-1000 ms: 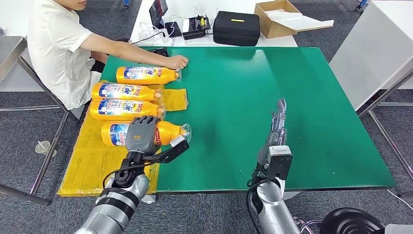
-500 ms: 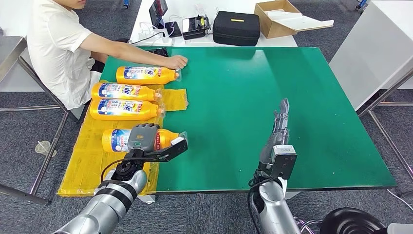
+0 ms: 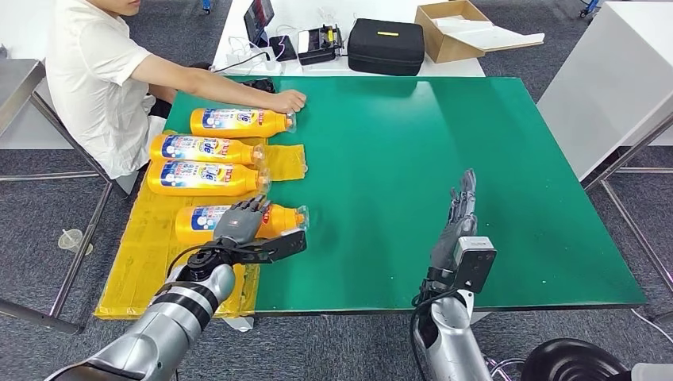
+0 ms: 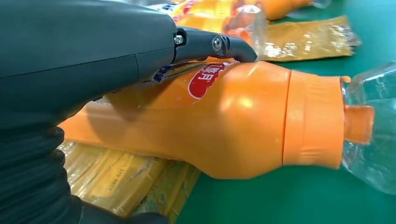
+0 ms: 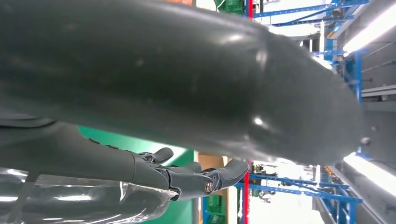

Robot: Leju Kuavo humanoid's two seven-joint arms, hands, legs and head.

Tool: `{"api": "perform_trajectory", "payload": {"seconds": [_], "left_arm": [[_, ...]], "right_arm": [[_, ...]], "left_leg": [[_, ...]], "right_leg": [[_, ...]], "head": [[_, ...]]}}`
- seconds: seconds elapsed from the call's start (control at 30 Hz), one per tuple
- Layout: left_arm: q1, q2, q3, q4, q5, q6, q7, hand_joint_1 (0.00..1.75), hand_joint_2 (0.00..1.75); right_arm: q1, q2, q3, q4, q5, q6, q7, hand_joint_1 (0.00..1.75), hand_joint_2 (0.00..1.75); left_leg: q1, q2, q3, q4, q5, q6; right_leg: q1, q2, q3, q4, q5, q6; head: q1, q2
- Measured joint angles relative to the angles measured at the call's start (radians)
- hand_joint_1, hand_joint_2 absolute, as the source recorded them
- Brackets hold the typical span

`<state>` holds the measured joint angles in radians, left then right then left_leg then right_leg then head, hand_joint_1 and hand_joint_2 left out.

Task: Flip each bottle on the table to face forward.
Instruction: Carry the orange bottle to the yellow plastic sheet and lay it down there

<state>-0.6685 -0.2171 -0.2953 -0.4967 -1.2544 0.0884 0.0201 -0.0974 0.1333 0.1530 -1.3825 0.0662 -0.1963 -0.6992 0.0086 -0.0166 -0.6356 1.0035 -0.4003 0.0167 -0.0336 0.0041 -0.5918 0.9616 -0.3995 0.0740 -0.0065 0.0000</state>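
A person (image 3: 91,75) in a white shirt sits at the green worktop (image 3: 444,151), one hand (image 3: 290,101) resting on it. Beyond its far edge lie a black case (image 3: 386,46), an open cardboard box (image 3: 460,30) and a tablet (image 3: 259,17).

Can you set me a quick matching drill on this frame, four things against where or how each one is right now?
Things:
1. left hand
2. right hand
3. person's hand
4. black case

States:
A. on the white table beyond the green table
B. raised over the green surface, fingers extended, holding nothing
C. resting by the cap of the farthest orange bottle
D. laid over the nearest orange bottle, which lies on its side on the yellow sheet

Pairs: 1-D, 2-B, 3-C, 4-A
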Motion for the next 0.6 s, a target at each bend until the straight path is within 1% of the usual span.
{"api": "perform_trajectory", "payload": {"seconds": [0.17, 0.4, 0.5, 0.6], "left_arm": [[-0.008, 0.006, -0.007, 0.004, 0.037, -0.041, -0.049, 0.00, 1.75], [-0.013, 0.013, -0.022, 0.005, 0.058, -0.059, -0.080, 0.00, 1.75], [-0.010, 0.014, -0.029, 0.003, 0.072, -0.046, -0.109, 0.00, 1.75], [0.009, 0.014, -0.053, -0.022, 0.088, 0.006, -0.154, 0.00, 1.75]], "right_arm": [[0.000, 0.006, -0.024, 0.017, 0.000, 0.004, 0.000, 0.00, 0.00], [0.000, 0.007, -0.037, 0.035, 0.001, 0.005, 0.000, 0.00, 0.00], [0.003, 0.008, -0.042, 0.038, 0.002, 0.006, 0.000, 0.00, 0.00], [0.010, 0.008, -0.047, 0.038, 0.004, 0.003, 0.000, 0.00, 0.00]], "left_leg": [[0.000, -0.001, 0.000, 0.000, 0.000, 0.000], [0.000, -0.001, 0.001, 0.000, 0.000, 0.000], [0.000, -0.001, 0.001, 0.000, 0.000, 0.000], [0.000, -0.001, 0.001, 0.000, 0.000, 0.000]], "right_leg": [[0.000, 0.000, 0.001, 0.000, 0.000, 0.000], [0.000, -0.001, 0.001, 0.000, 0.000, 0.000], [0.000, -0.001, 0.001, 0.000, 0.000, 0.000], [0.000, -0.001, 0.001, 0.000, 0.000, 0.000]], "head": [[0.000, 0.000], [0.000, 0.000], [0.000, 0.000], [0.000, 0.000]]}}
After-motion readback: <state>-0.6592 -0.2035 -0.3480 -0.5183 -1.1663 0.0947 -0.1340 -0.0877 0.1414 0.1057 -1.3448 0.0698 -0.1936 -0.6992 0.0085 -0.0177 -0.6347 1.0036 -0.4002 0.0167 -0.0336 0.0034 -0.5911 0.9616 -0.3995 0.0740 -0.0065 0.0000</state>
